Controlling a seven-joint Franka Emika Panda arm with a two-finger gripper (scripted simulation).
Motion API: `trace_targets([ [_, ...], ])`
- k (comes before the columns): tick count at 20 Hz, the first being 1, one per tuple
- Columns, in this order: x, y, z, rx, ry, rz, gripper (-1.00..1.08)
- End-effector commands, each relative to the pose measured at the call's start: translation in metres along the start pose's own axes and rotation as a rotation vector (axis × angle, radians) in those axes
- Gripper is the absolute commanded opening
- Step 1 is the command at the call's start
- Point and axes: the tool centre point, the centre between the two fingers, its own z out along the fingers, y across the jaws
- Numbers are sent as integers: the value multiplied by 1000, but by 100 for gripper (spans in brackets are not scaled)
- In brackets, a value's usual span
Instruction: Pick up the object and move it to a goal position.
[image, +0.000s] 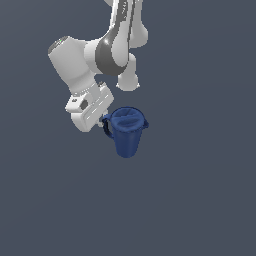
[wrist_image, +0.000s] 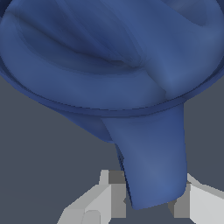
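The object, a dark blue pitcher (image: 127, 132) with a round lid and a body tapering downward, stands upright in the middle of the exterior view. Its loop handle (image: 106, 127) points to the exterior view's left, toward my white gripper (image: 102, 120). In the wrist view the pitcher's lid (wrist_image: 109, 52) fills most of the picture, and the handle (wrist_image: 153, 162) runs down between my two fingers (wrist_image: 109, 197). The gripper (wrist_image: 151, 203) is shut on the handle, one finger on each side of it.
A plain dark grey floor (image: 200, 200) lies all around the pitcher. The white arm (image: 110, 50) reaches down from the exterior view's top. No other objects show.
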Motion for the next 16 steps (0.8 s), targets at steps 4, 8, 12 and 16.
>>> trace_targets([
  [4,11,16,-27,-3,4,-2,-100],
  [8,20,32,-52,-3,6,-3,-100],
  [12,31,50,-79,-3,8,-3,-100],
  [16,41,67,-105,-3,9,-3,-100],
])
